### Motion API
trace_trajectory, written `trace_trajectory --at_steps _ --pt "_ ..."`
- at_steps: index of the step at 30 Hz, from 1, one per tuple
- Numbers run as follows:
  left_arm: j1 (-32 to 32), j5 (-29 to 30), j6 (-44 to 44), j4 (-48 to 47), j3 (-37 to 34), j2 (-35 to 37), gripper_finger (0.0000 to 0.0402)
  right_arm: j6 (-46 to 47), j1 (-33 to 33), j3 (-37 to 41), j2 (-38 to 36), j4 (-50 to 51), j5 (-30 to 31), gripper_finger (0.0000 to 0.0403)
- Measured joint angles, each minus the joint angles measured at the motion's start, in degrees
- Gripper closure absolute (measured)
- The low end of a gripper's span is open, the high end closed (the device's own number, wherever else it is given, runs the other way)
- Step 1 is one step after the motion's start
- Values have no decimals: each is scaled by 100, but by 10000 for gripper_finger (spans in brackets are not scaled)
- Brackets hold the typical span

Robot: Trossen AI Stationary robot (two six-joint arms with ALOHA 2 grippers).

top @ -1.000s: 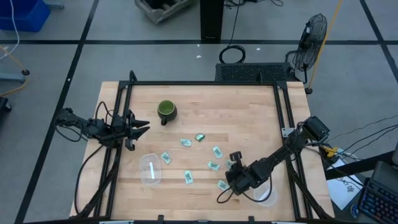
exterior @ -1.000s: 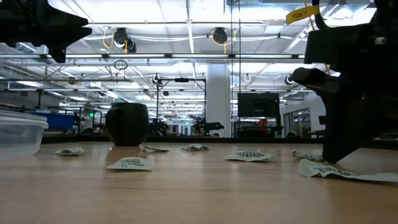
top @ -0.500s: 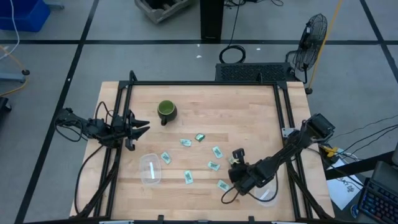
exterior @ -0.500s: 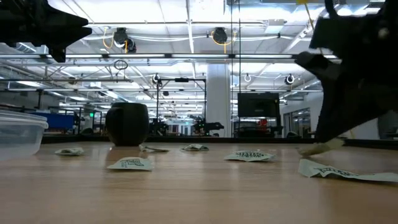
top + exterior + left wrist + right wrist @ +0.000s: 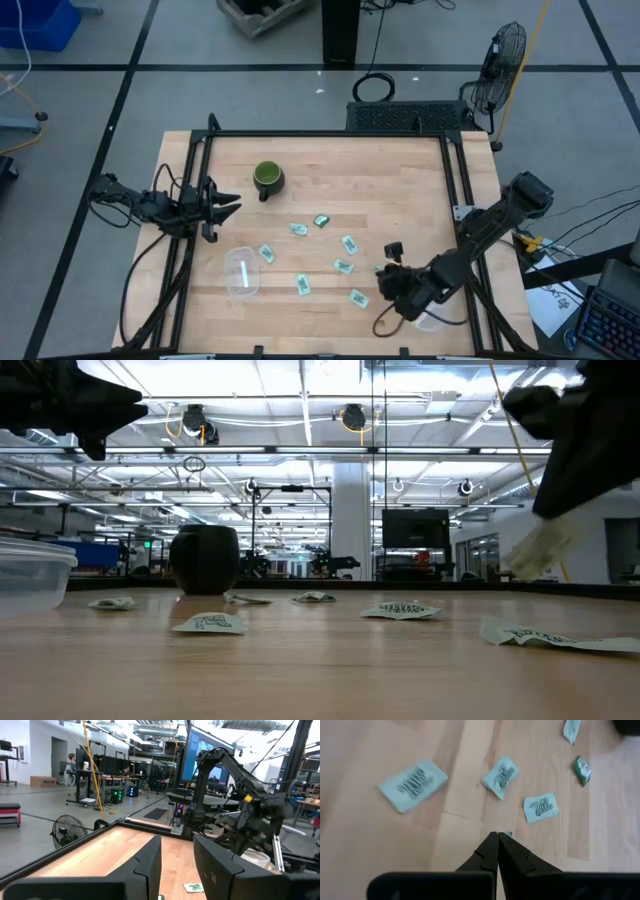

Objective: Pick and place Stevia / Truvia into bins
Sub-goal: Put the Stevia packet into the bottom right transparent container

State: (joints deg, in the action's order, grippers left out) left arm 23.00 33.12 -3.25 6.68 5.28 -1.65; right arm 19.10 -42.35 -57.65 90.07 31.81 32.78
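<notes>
Pale butcher-block wood tops the bench point(image 5: 330, 165), which is framed by dark rails and stands on a grey floor marked with dark tape lines. At the near right corner the right arm bends down sharply from its base, its right gripper point(image 5: 392, 291) raised off the wood just beside a clear round tub point(image 5: 432, 320) with a whitish rim; its dark fingers point(image 5: 490, 851) are pressed together with a small green scrap of packet point(image 5: 509, 834) showing at their tips, and in the low view a pale packet point(image 5: 540, 547) hangs below the arm, clear of the surface. Flat paper sweetener packets point(image 5: 303, 284), pale green with dark print, lie scattered across the middle and near-right part of the bench. A second clear tub point(image 5: 242, 272) sits toward the near left, and a dark green mug point(image 5: 267, 179) stands upright farther back. Over the left edge the left gripper point(image 5: 222, 204) waits stretched out level, jaws parted.
</notes>
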Motion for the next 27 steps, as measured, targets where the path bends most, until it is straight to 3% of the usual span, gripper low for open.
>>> trace_trajectory --at_steps 17,27 --pt "-1 52 7 -115 0 0 284 2052 -1389 -8 -1411 465 -755 403" --pt "0 51 4 -127 0 0 284 3859 -1956 10 -1610 919 -1056 403"
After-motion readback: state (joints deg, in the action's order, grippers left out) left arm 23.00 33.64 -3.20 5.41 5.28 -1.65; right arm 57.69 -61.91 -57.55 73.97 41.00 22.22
